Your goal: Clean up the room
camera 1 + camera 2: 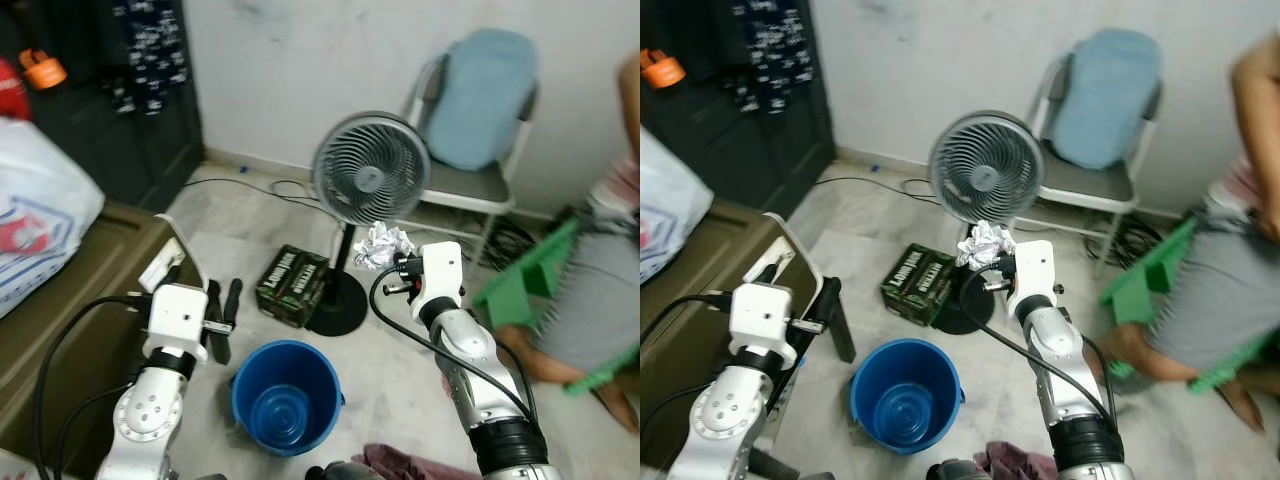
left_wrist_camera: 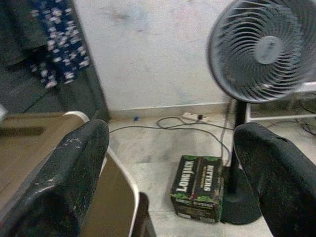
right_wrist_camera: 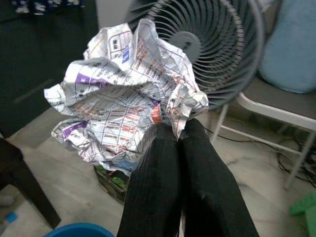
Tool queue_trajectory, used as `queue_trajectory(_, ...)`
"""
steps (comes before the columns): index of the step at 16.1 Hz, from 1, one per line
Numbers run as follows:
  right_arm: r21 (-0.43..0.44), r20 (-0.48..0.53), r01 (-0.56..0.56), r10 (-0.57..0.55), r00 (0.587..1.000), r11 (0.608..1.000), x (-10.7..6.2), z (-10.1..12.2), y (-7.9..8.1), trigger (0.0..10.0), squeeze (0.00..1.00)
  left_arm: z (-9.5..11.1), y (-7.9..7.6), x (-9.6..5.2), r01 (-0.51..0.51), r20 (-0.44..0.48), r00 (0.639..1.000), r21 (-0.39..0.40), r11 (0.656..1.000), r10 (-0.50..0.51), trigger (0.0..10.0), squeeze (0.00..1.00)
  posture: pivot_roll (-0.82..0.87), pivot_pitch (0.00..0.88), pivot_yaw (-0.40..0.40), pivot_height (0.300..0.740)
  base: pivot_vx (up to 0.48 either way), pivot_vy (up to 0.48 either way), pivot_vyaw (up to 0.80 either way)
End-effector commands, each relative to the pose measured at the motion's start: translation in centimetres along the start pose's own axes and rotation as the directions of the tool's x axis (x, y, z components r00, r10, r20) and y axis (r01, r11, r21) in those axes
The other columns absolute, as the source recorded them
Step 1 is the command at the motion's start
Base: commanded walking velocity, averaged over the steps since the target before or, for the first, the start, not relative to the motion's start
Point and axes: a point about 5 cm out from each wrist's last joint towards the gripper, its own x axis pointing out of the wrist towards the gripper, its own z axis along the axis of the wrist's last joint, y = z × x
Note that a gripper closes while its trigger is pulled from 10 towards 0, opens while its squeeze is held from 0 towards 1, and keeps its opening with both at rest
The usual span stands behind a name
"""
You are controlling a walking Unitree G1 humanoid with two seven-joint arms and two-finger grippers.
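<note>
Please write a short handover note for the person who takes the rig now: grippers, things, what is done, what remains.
Right gripper: jaws shut on the crumpled paper, held up in front of the fan.
Left gripper: jaws open, holding nothing, beside the brown case.
Blue bucket: on the floor between the arms, nothing inside.
Done: paper picked up.
Left: probably drop it in the bucket; green box and cloth remain on the floor.

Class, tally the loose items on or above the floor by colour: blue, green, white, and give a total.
Blue: 1, the bucket
Green: 1, the printed carton
White: 1, the crumpled paper, pinched in the right gripper
Total: 3
</note>
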Motion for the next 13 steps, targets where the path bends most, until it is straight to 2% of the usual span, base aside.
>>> queue_trajectory(1, 0.004, -0.011, 0.030, -0.029, 1.000, 1.000, 0.2, 0.1, -0.5, 10.0, 0.00, 0.2, -0.3, 0.1, 0.009, 0.004, 1.000, 0.007, 1.000, -0.009, 10.0, 0.00, 0.04, 0.000, -0.085, 0.740, 0.000, 0.000, -0.80)
queue_trajectory(4, 0.042, -0.049, 0.061, -0.059, 0.997, 0.997, 0.0, -0.4, -0.7, 10.0, 0.00, 0.3, -0.7, 0.1, 0.035, 0.004, 0.999, -0.007, 0.999, -0.035, 10.0, 0.00, 0.04, 0.000, -0.074, 0.740, 0.000, 0.000, -0.67)
queue_trajectory(6, 0.055, -0.072, 0.075, -0.071, 0.995, 0.996, 0.1, -0.7, -0.8, 10.0, 0.00, 0.3, -0.8, 0.0, 0.048, 0.006, 0.999, 0.002, 0.999, -0.048, 10.0, 0.00, 0.04, 0.000, -0.072, 0.740, 0.000, 0.000, 0.00)
queue_trajectory(8, 0.115, -0.135, 0.097, -0.081, 0.988, 0.989, 0.4, -1.3, -0.9, 10.0, 0.00, 0.3, -0.7, -0.1, 0.065, 0.008, 0.998, 0.028, 0.997, -0.066, 10.0, 0.00, 0.05, 0.000, -0.069, 0.740, 0.000, 0.000, 0.00)
queue_trajectory(10, 0.102, -0.160, 0.103, -0.086, 0.983, 0.989, 0.7, -1.4, -1.0, 10.0, 0.00, 0.3, -0.6, -0.3, 0.104, 0.009, 0.994, 0.041, 0.994, -0.105, 10.0, 0.00, 0.06, 0.000, -0.067, 0.740, 0.000, 0.000, 0.00)
queue_trajectory(11, 0.087, -0.196, 0.122, -0.103, 0.975, 0.989, 0.9, -1.8, -1.1, 10.0, 0.00, 0.6, -0.9, -0.5, 0.162, 0.031, 0.986, 0.114, 0.980, -0.166, 10.0, 0.00, 0.06, 0.000, -0.070, 0.740, 0.000, 0.000, 0.00)
queue_trajectory(12, 0.085, -0.205, 0.127, -0.107, 0.973, 0.988, 1.0, -1.9, -1.1, 10.0, 0.00, 0.8, -1.0, -0.5, 0.178, 0.041, 0.982, 0.145, 0.973, -0.185, 10.0, 0.00, 0.06, 0.000, -0.070, 0.740, 0.000, 0.000, 0.00)
queue_trajectory(13, 0.117, -0.272, 0.150, -0.114, 0.955, 0.982, 1.0, -2.7, -1.2, 10.0, 0.00, 0.9, -1.2, -1.0, 0.206, 0.045, 0.975, 0.171, 0.964, -0.216, 10.0, 0.00, 0.10, 0.000, -0.085, 0.740, 0.000, 0.000, 0.00)
